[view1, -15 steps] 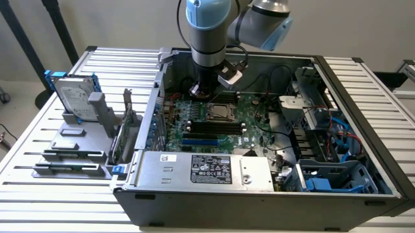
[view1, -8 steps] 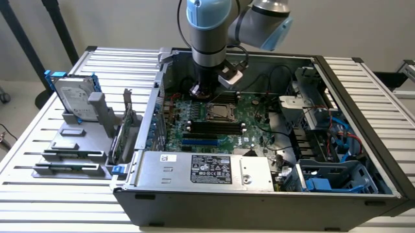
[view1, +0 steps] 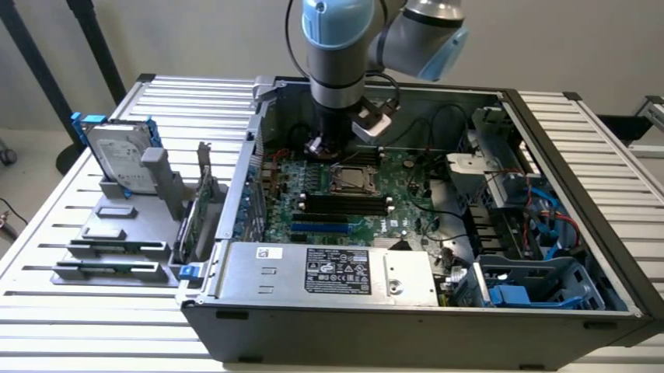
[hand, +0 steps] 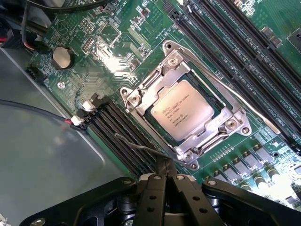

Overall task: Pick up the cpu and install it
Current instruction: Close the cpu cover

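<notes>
The cpu (hand: 182,109), a small square chip with a shiny silver top and printed text, lies flat inside the metal socket frame (hand: 141,89) on the green motherboard (hand: 117,52). In the exterior view the cpu (view1: 351,177) sits mid-board inside the open computer case (view1: 415,322). My gripper (view1: 320,146) hangs just above the board, beside the socket toward the exterior view's left and rear. Its black fingers (hand: 157,188) are pressed together, shut with nothing between them, and the gripper (hand: 164,165) is apart from the chip.
Black memory slots (hand: 117,129) run beside the socket, and a thin grey wire (hand: 136,146) lies across them. The power supply (view1: 332,272) fills the case front, with drive bays and cables (view1: 518,210) at the right. A hard drive with blue rails (view1: 120,159) stands on a grey tray outside.
</notes>
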Available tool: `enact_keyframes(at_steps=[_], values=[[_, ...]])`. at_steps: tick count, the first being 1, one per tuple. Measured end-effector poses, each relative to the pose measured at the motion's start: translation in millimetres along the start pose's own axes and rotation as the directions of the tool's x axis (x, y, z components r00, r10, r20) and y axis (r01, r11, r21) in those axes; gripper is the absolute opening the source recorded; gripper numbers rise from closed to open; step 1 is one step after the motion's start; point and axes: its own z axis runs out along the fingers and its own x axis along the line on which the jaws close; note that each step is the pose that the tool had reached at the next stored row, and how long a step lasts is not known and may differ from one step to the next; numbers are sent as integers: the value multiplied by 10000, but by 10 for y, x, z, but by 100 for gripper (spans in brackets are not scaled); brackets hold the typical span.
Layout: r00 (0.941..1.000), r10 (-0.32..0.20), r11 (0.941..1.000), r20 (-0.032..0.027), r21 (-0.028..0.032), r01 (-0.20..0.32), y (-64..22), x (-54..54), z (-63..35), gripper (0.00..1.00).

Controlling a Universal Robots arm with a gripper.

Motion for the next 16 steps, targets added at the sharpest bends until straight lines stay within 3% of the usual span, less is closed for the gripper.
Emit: enact_keyframes(at_steps=[16], values=[[10000, -2, 10000, 11, -13, 2, 44, 18, 83, 11]])
